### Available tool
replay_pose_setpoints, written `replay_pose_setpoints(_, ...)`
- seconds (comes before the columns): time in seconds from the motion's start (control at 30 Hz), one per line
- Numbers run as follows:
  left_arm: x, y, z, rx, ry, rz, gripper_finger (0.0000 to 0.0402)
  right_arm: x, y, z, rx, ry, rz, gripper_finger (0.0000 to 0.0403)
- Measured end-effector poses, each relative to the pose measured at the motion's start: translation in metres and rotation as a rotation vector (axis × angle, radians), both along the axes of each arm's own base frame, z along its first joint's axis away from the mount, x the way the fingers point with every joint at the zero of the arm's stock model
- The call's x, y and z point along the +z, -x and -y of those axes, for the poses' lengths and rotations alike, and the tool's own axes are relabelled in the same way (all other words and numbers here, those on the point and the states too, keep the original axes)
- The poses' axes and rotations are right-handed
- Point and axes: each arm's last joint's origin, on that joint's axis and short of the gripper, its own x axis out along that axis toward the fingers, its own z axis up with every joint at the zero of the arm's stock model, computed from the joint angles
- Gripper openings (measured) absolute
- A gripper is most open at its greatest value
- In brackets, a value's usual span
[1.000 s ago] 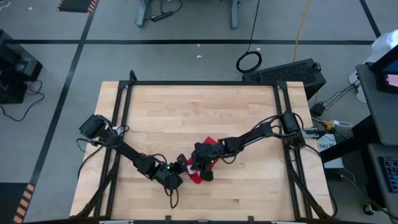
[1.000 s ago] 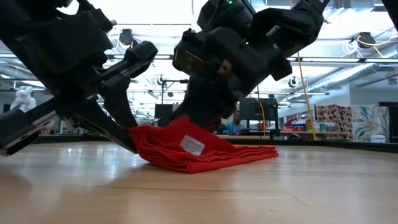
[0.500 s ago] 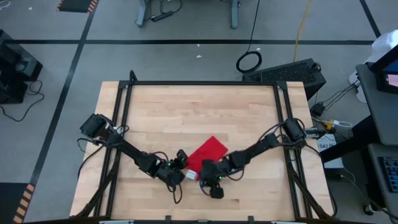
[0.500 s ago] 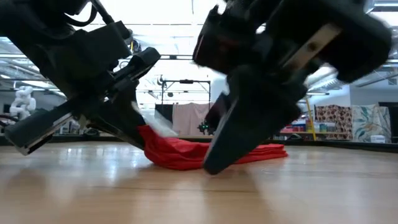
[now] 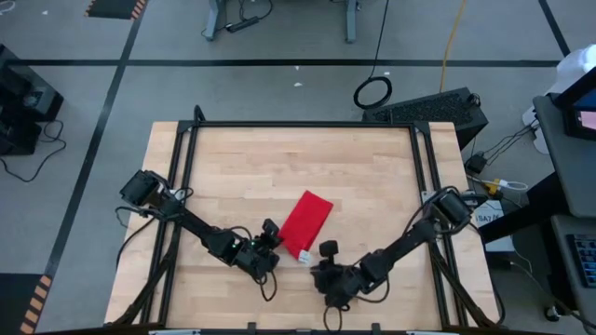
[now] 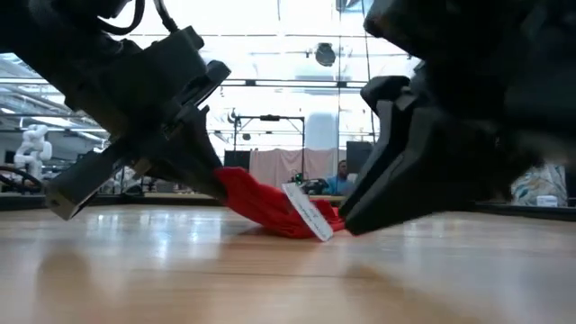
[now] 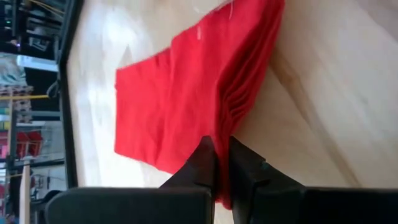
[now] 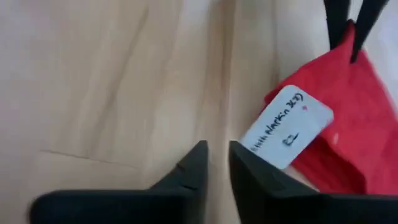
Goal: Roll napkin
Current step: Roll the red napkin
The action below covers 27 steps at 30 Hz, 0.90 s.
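**Left fingers pinching the folded napkin's edge; right fingers off it**

My left gripper [image 5: 271, 240] reaches low across the wooden surface [image 5: 279, 158] from its near-left side, fingers clamped on the near corner of the napkin [image 5: 305, 221]. My right gripper [image 5: 327, 253] is angled in from the right, just beside the cloth without touching; its fingers [image 8: 189, 169] are parted by a narrow gap, holding nothing. The left wrist view shows soft red fabric stacked in thin layers. The right wrist view alone shows handwriting on the white tag [image 8: 285, 125].
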Motion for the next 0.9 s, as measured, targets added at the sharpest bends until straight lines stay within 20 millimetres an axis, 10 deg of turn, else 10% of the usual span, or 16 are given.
replay_pose_setpoints(0.37, 0.001, -0.001, 0.0, 0.059, 0.052, 0.046, 0.002, -0.017, -0.006, -0.008, -0.076, 0.094, 0.148, 0.0226)
replay_pose_setpoints(0.9, -0.002, 0.001, -0.003, 0.044, 0.058, -0.017, 0.002, -0.02, -0.008, -0.019, 0.007, 0.28, 0.157, 0.0334)
